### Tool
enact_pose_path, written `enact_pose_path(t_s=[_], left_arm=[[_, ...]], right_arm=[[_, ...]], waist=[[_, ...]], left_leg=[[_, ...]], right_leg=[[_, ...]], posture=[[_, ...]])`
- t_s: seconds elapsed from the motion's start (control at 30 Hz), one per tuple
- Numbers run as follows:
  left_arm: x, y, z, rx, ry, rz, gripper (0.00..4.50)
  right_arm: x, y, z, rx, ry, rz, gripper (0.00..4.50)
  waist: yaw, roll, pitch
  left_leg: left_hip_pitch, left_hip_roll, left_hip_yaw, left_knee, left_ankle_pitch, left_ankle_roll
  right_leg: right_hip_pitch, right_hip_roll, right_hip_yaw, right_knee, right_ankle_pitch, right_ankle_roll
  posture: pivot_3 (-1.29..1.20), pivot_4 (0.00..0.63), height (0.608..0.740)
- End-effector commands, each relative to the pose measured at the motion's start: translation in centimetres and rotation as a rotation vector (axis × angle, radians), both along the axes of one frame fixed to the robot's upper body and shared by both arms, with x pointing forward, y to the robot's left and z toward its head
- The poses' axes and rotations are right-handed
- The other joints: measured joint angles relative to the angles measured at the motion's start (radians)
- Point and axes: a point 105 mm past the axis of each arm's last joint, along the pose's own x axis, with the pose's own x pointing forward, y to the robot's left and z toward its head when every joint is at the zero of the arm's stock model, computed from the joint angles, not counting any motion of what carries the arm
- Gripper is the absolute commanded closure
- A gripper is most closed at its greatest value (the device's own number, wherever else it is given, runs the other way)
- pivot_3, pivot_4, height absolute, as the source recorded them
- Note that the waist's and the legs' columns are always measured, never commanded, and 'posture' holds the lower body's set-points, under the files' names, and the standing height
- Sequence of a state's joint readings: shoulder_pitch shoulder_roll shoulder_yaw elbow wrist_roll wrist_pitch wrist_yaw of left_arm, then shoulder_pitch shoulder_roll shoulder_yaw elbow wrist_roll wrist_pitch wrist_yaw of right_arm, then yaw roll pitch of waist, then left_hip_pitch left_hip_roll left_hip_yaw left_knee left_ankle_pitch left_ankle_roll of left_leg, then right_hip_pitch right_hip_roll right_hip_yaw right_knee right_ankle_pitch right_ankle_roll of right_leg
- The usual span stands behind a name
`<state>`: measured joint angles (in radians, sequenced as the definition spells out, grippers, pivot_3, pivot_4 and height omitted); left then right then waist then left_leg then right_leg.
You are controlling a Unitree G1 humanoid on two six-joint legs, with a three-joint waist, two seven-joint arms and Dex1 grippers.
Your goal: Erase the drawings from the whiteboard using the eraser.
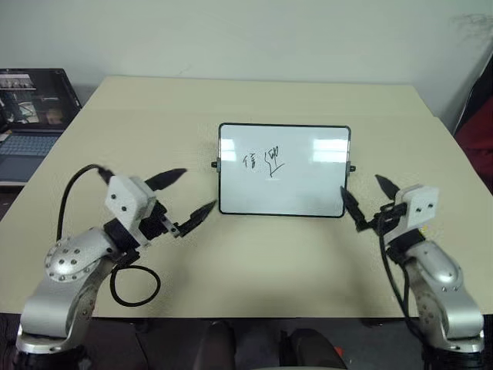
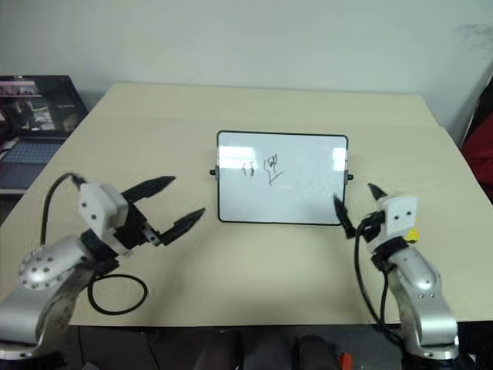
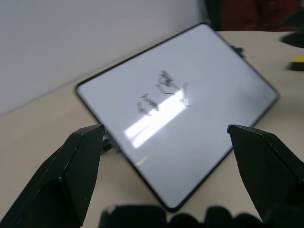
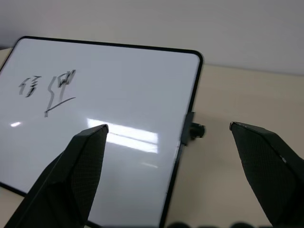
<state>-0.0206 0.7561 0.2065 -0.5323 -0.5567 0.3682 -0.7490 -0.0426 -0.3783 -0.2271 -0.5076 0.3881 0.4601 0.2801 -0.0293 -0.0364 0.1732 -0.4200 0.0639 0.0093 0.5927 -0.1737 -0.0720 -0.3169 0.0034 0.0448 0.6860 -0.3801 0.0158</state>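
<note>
The whiteboard (image 1: 284,170) stands propped up at the middle of the table (image 1: 254,100), the drawings (image 1: 263,161) on its upper-left part — a few thin black scribbles. The left gripper (image 1: 182,197) hovers at the board's 9 o'clock, fingers spread wide and empty, tips aimed toward its left edge. The right gripper (image 1: 368,200) sits at the board's 4 o'clock, just off the lower-right corner — also wide and empty. A small piece of the yellow eraser (image 2: 414,235) peeks out beside the right wrist, at 4 o'clock from the board.

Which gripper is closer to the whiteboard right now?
Right. The right gripper sits by the whiteboard's lower right corner; the left gripper hangs open off its left edge, slightly farther.
</note>
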Motion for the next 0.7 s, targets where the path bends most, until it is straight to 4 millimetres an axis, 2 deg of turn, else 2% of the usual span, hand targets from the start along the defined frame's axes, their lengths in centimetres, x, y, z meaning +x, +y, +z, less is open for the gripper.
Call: enact_pose_path(t_s=[0.03, 0.23, 0.3, 0.47, 0.53, 0.7], left_arm=[[-1.5, -2.1, 0.2, 0.023, 0.057, -0.171, 0.00], [-1.8, -3.6, 0.7, 0.030, 0.097, -0.337, 0.00], [-1.5, -4.2, 1.1, 0.023, 0.076, -0.387, 0.00], [-0.6, -5.7, 2.0, 0.014, 0.031, -0.477, 0.00], [-0.5, -6.4, 2.3, 0.007, 0.021, -0.508, 0.00], [-0.7, -7.4, 2.0, 0.012, 0.023, -0.556, 0.00]], right_arm=[[0.2, -3.2, 1.0, 0.015, 0.077, -0.077, 0.06], [0.7, -7.8, 2.2, 0.074, 0.156, -0.193, 0.06], [0.9, -8.9, 2.1, 0.069, 0.202, -0.237, 0.06], [0.7, -10.1, 1.5, -0.010, 0.311, -0.242, 0.06], [0.5, -10.3, 0.6, -0.036, 0.391, -0.230, 0.06], [0.2, -10.5, -0.7, -0.036, 0.510, -0.207, 0.06]], waist=[[0.000, 0.001, 0.000], [0.000, 0.002, 0.001], [0.000, 0.002, 0.001], [0.001, 0.003, 0.001], [0.001, 0.003, 0.001], [-0.003, 0.003, 0.001]], left_leg=[[-0.001, 0.000, 0.000, 0.000, 0.000, 0.000], [-0.002, 0.001, 0.002, 0.000, 0.000, 0.000], [-0.002, 0.000, 0.002, 0.000, 0.000, 0.000], [-0.003, 0.000, 0.003, 0.000, 0.000, 0.000], [-0.005, 0.000, 0.003, 0.000, 0.000, 0.000], [-0.005, 0.000, 0.003, 0.000, 0.000, 0.000]], right_leg=[[0.000, 0.001, 0.000, -0.001, 0.000, 0.000], [0.000, 0.004, -0.001, -0.004, 0.000, 0.000], [0.000, 0.004, 0.000, -0.004, 0.000, 0.000], [-0.001, 0.004, 0.000, -0.004, 0.000, 0.000], [-0.001, 0.004, 0.000, -0.005, 0.000, 0.000], [-0.001, 0.005, 0.000, -0.005, 0.000, 0.000]], posture=[[0.00, 0.150, 0.740], [0.00, 0.150, 0.740], [0.00, 0.150, 0.740], [0.00, 0.150, 0.740], [0.00, 0.150, 0.740], [0.00, 0.150, 0.740]])
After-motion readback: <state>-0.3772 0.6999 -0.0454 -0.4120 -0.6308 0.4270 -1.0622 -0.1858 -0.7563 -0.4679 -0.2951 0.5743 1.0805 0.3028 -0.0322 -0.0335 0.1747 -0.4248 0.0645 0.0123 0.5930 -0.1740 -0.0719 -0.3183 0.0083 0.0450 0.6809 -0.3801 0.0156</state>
